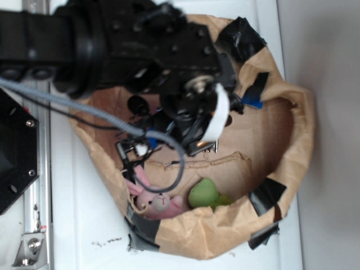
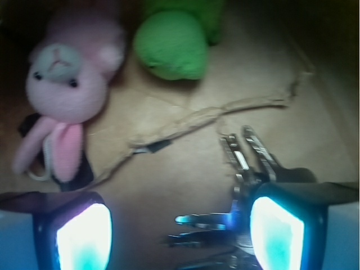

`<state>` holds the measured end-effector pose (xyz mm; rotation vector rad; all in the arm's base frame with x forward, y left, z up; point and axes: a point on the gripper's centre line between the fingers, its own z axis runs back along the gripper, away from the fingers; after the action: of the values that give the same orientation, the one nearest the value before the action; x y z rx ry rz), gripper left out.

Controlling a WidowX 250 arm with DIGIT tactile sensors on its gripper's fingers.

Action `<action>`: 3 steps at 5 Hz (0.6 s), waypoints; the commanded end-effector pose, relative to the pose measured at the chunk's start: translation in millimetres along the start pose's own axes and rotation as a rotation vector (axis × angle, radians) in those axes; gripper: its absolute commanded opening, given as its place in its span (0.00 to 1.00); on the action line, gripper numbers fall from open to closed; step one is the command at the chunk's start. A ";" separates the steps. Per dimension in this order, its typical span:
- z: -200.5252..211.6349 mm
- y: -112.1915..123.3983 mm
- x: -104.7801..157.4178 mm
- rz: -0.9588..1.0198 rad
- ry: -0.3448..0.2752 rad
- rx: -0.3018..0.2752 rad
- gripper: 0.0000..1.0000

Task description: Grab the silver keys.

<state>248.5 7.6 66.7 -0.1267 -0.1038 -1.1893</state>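
Robot lab setup, black arm (image 1: 129, 39) on metal rail (image 1: 34, 242), white table (image 1: 84, 225), taped paper bin (image 1: 225, 230) holding toys

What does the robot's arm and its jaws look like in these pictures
The arm is black, blocky plastic with visible screws. A grey braided cable and thinner black wires trail off it. The gripper ends in two dark jaws faced with pale pads that look bluish-white in the wrist view; a white strip shows on the gripper's outside.

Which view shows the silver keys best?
Wrist view: the silver keys lie fanned out by one pad of the open gripper. In the exterior view the arm hides all but a few key tips.
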 end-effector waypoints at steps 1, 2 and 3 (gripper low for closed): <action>30.8 -19.4 2.9 -0.103 -0.063 0.064 1.00; 23.9 -3.7 0.2 -0.050 -0.035 0.067 1.00; 20.7 23.4 -3.4 0.049 -0.012 0.065 1.00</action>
<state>265.4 11.1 70.8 -0.1192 -0.1024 -1.1464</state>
